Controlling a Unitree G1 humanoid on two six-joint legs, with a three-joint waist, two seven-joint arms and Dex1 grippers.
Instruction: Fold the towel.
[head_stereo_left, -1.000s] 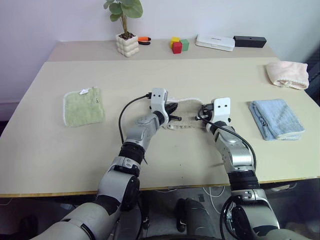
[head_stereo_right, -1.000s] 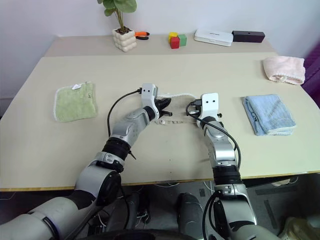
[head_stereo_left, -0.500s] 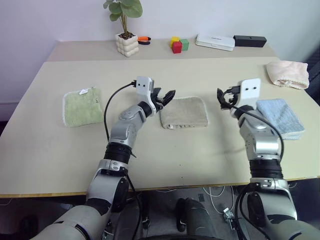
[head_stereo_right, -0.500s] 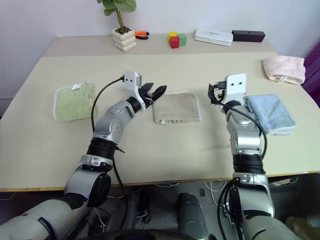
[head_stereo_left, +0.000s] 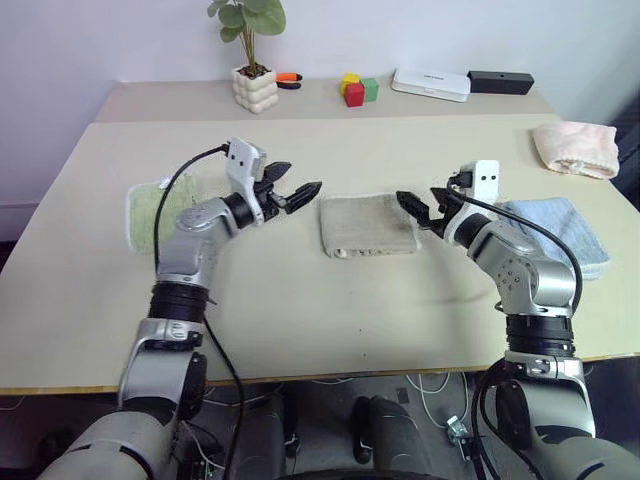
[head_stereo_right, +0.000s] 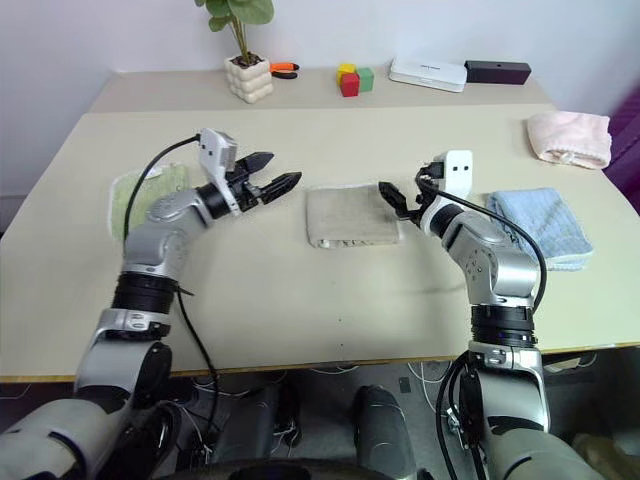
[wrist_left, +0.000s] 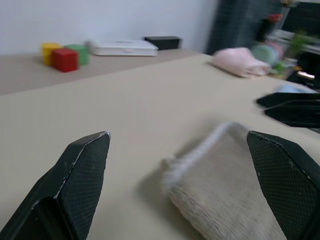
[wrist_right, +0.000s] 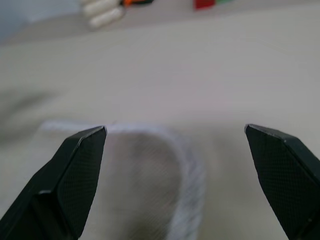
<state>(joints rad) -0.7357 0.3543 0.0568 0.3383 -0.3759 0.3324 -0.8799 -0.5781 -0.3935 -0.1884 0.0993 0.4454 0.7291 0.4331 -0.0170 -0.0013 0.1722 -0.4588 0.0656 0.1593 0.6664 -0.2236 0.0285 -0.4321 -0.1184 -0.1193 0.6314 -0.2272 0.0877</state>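
The beige towel (head_stereo_left: 367, 225) lies folded into a small rectangle at the middle of the table, with nothing touching it. My left gripper (head_stereo_left: 300, 185) hovers just left of it, pointing toward it, open and empty. My right gripper (head_stereo_left: 415, 205) hovers at the towel's right edge, pointing back toward it, also open and empty. In the left wrist view the towel (wrist_left: 235, 185) lies ahead between the spread fingers (wrist_left: 75, 180), and the right gripper's fingers (wrist_left: 290, 107) show beyond it. The right wrist view has the towel's stitched edge (wrist_right: 185, 170) between its spread fingers (wrist_right: 75, 170).
A small green cloth (head_stereo_left: 150, 215) lies at the left, partly behind my left arm. A folded blue cloth (head_stereo_left: 575, 235) and a pink cloth (head_stereo_left: 575, 148) lie at the right. Along the back stand a plant pot (head_stereo_left: 254, 88), coloured blocks (head_stereo_left: 354, 92), a white box (head_stereo_left: 430, 84) and a black box (head_stereo_left: 500, 82).
A second ago both grippers were shut, low over the towel. They have since opened, let go and risen, and the left one has drawn away to the left, leaving the towel folded flat.
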